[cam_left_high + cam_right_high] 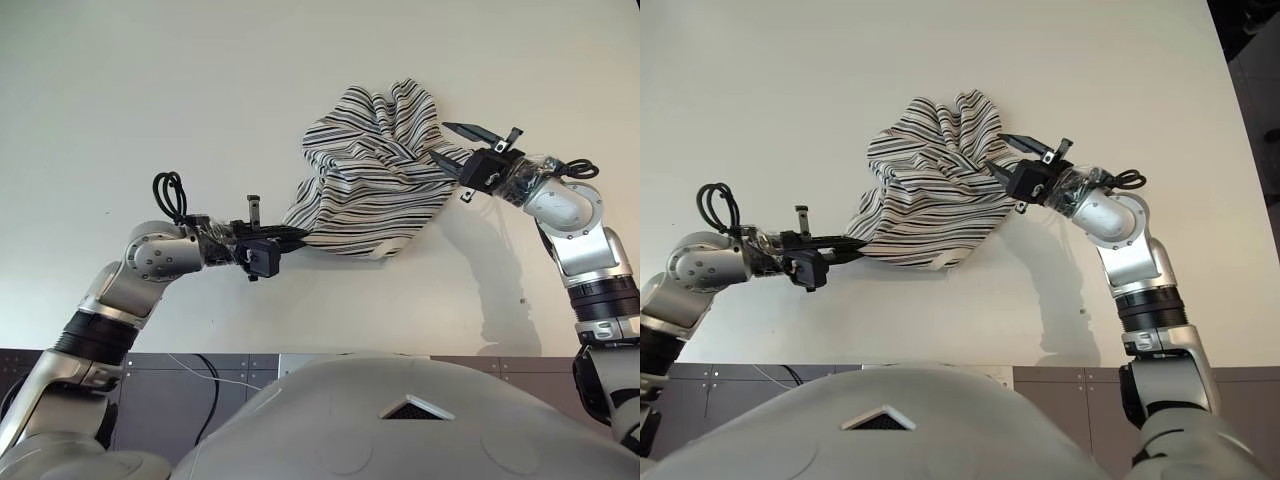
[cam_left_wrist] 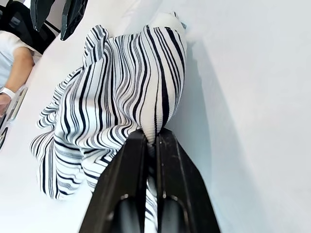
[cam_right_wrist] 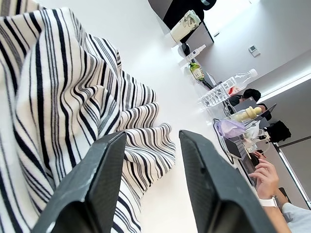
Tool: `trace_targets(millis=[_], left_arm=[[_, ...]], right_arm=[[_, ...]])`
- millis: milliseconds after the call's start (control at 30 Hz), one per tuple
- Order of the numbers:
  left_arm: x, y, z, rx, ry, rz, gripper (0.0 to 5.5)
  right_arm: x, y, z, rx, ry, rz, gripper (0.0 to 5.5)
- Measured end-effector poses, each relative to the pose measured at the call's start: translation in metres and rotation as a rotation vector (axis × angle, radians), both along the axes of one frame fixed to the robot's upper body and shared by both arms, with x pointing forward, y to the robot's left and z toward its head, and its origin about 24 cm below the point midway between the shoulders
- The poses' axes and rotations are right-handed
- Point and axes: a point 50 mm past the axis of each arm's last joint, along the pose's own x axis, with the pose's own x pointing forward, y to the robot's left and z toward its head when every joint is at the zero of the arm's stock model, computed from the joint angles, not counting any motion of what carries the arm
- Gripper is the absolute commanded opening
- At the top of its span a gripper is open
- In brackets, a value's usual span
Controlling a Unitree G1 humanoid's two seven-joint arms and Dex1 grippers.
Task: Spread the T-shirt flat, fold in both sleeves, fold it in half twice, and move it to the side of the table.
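Note:
A black-and-white striped T-shirt [image 1: 375,170] lies crumpled in a heap on the white table [image 1: 150,90]. My left gripper [image 1: 295,237] is at the heap's near left corner, shut on a fold of the shirt's edge; the left wrist view shows the fabric [image 2: 121,87] pinched between the two fingers [image 2: 131,170]. My right gripper [image 1: 440,140] hovers at the heap's right side, open, one finger above the cloth and one beside it. In the right wrist view its fingers [image 3: 102,165] stand apart with striped cloth [image 3: 58,97] beneath and nothing between them.
The table's right edge [image 1: 1232,150] runs close to my right arm. Bare tabletop stretches left of and beyond the shirt. At the far end stand bottles [image 3: 223,90] and a cup [image 3: 184,24] on the same table, where a person's hand [image 3: 267,177] rests.

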Motion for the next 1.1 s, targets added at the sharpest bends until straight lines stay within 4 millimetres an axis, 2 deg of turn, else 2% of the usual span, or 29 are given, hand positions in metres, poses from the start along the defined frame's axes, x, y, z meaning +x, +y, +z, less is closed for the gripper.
trace_targets(millis=[133, 233, 267, 300, 367, 433, 500, 700, 800, 867, 967, 1100], left_arm=[[0.007, -0.01, 0.044, -0.309, 0.264, 0.095, 0.12], [0.044, -0.012, 0.066, -0.597, 0.413, 0.333, 0.12], [0.068, -0.01, 0.069, -0.689, 0.463, 0.484, 0.12], [0.09, -0.006, 0.064, -0.736, 0.526, 0.666, 0.12], [0.115, 0.006, 0.042, -0.727, 0.628, 0.968, 0.12], [0.12, 0.02, 0.016, -0.62, 0.673, 1.161, 0.12], [0.118, 0.029, 0.0, -0.509, 0.657, 1.251, 0.12], [0.112, 0.02, -0.022, -0.213, 0.48, 1.125, 0.12], [0.103, 0.01, -0.028, -0.066, 0.354, 0.956, 0.12], [0.095, 0.007, -0.031, 0.051, 0.272, 0.825, 0.12], [0.068, -0.001, -0.035, 0.201, 0.229, 0.563, 0.12], [0.018, -0.008, -0.028, 0.282, 0.377, 0.283, 0.12]], right_arm=[[0.003, -0.009, 0.004, 0.051, 0.003, -0.061, 2.02], [0.004, -0.013, 0.004, 0.071, 0.017, -0.085, 2.02], [0.005, -0.013, 0.004, 0.075, 0.024, -0.089, 2.02], [0.005, -0.013, 0.003, 0.071, 0.032, -0.083, 2.02], [0.004, -0.009, 0.001, 0.053, 0.062, -0.052, 2.02], [0.0, 0.001, 0.001, 0.033, 0.086, 0.021, 2.02], [-0.005, 0.012, 0.002, 0.029, 0.101, 0.1, 2.02], [-0.03, 0.043, -0.006, 0.063, 0.235, 0.342, 2.02], [-0.024, 0.047, -0.02, 0.026, 0.308, 0.374, 2.02], [-0.02, 0.049, -0.022, 0.001, 0.322, 0.397, 2.02], [-0.02, 0.051, -0.027, -0.032, 0.325, 0.417, 2.02], [-0.015, 0.033, -0.027, -0.062, 0.303, 0.349, 2.02]])
